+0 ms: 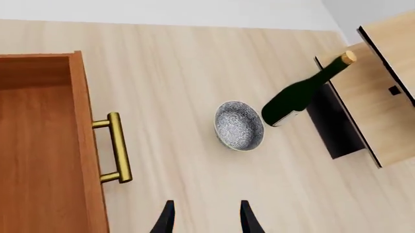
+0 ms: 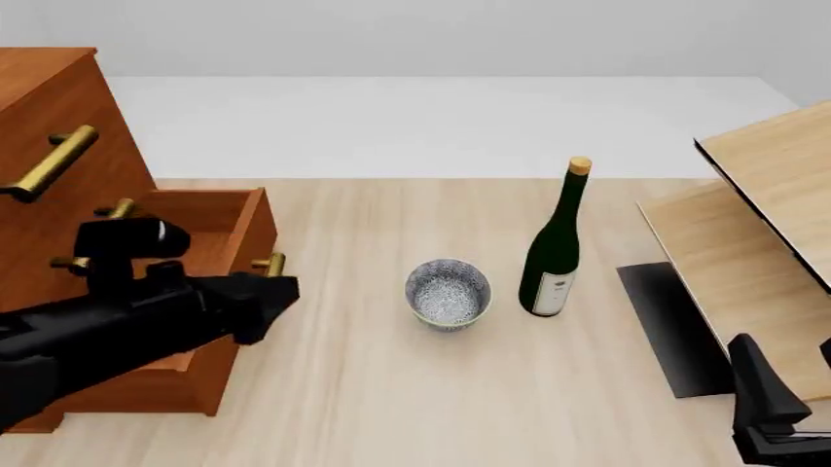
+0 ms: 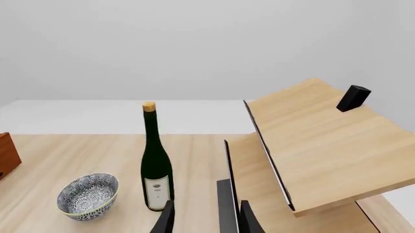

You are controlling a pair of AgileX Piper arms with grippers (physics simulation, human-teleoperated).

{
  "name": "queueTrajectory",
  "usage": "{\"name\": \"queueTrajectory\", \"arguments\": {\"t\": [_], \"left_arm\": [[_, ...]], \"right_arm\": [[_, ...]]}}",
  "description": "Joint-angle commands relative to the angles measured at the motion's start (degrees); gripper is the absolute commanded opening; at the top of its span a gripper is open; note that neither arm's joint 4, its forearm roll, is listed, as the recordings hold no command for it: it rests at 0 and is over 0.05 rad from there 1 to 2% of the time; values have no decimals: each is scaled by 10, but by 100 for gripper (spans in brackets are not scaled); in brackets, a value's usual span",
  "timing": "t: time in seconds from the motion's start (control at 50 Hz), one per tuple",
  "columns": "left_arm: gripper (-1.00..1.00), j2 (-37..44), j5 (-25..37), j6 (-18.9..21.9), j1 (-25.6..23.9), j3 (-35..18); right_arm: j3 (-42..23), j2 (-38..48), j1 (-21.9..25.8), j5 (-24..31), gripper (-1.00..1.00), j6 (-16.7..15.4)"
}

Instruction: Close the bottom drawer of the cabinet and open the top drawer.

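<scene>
The bottom drawer (image 2: 214, 292) of the cabinet (image 2: 53, 126) is seen pulled well out at the table's left, its brass handle (image 1: 118, 147) facing the bowl (image 2: 449, 294). The top drawer (image 2: 39, 146) is shut, its handle high on the cabinet front. The left gripper (image 1: 205, 218) is held above the table just in front of the drawer's face, fingers parted and empty. The right gripper (image 3: 205, 218) is parked at the right, near the pale wood panels (image 3: 324, 145), its fingers also apart with nothing between them.

Closing appears to be the step in hand. It is best done with the fingers set flat against the drawer front, near the handle and centred, and pushed straight along the drawer's travel; an off-centre push could skew it. The bowl and bottle (image 2: 555, 248) stand apart from that path and should be left undisturbed.
</scene>
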Motion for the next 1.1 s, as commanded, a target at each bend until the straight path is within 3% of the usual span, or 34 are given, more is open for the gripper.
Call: {"name": "queueTrajectory", "arguments": {"t": [0.02, 0.54, 0.88, 1.1], "left_arm": [[100, 26, -30, -48, -31, 38], [100, 40, -73, -100, -12, 114], [100, 44, -90, -103, 38, 149], [100, 33, -78, -73, 97, 155]], "right_arm": [[0, 4, -1, -4, 100, 2], [0, 6, 2, -4, 100, 5], [0, 3, 5, 0, 100, 8], [0, -1, 5, 4, 100, 9]]}}
